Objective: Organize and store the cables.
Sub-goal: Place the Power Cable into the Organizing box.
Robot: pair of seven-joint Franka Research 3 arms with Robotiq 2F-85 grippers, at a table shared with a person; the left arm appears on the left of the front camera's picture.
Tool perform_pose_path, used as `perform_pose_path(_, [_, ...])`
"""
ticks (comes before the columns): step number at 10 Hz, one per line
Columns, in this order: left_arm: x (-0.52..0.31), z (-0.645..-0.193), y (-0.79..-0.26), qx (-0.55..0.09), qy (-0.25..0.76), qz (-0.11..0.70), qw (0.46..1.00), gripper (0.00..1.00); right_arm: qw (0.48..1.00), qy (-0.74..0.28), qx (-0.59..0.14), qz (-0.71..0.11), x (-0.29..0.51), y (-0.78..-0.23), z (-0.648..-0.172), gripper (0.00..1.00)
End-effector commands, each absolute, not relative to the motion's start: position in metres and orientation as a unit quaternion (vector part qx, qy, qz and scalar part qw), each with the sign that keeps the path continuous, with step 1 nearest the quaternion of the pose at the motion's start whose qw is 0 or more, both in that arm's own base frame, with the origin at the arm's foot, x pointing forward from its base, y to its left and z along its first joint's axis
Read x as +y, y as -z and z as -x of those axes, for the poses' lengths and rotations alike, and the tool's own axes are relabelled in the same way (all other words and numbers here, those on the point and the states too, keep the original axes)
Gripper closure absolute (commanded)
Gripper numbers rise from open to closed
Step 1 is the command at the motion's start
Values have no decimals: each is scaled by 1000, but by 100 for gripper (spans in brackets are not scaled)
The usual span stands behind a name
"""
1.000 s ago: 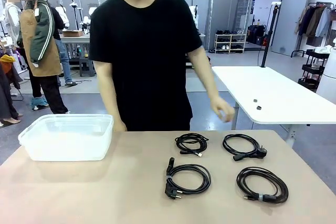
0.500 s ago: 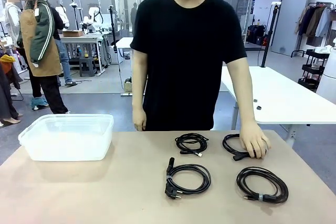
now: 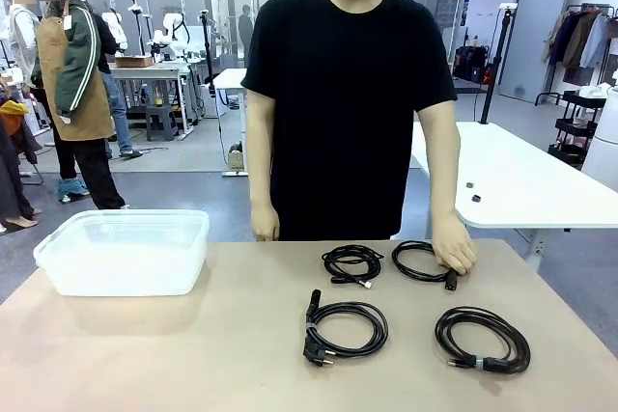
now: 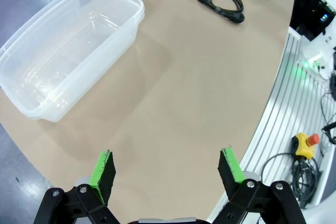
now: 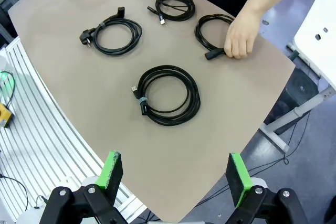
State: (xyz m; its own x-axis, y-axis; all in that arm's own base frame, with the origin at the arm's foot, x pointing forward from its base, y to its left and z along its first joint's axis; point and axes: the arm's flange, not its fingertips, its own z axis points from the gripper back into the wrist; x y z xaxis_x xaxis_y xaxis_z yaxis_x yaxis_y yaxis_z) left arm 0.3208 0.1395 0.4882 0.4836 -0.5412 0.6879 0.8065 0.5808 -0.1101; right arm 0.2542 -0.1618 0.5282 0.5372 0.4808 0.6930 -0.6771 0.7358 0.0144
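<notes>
1. Tan table [image 3: 193, 364] in a busy workshop, with a person standing at its far edge.
2. Four black cables, all coiled and all lying loose on the table, sit in the lower right half of the front view. None is in the tub.
3. Small cable [image 3: 352, 263] lies at centre. Just right of it is the far cable [image 3: 415, 261], with the person's hand [image 3: 454, 254] resting on its plug end; cannot tell if the hand is gripping or only touching.
4. Plug cable [image 3: 346, 327] is at lower centre, banded cable [image 3: 481, 339] at lower right. They lie apart, and nothing touches either.
5. Clear plastic tub [image 3: 126, 253] sits at middle left of the front view, looks empty, and is well apart from every coil.
6. Left claw [image 4: 167, 160] is spread wide, holds nothing, and hangs over bare table with the tub in the upper left of its view.
7. Right claw [image 5: 174, 165] is also spread and empty, high over the near table edge, with the banded cable at the centre of its view.
8. Progress, as a judgement: storing has not begun. The coils look tidy enough, so winding seems done. All four remain to go into the tub.
</notes>
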Motion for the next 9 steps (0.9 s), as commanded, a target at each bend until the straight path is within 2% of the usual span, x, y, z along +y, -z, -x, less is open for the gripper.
perform_pose_path(1, [144, -322, -491, -307, 413, 218, 829, 0, 864, -337, -347, -138, -162, -529, -256, 0])
perform_pose_path(2, [140, -321, -488, -308, 404, 215, 834, 0, 864, -337, -347, -138, -162, -529, -256, 0])
perform_pose_path(4, [75, -331, -492, -262, 401, 200, 855, 0, 864, -337, -347, -138, -162, -529, -256, 0])
perform_pose_path(9, [-139, -337, -499, -221, 371, 153, 889, 0, 864, -337, -347, -138, -162, -529, -256, 0])
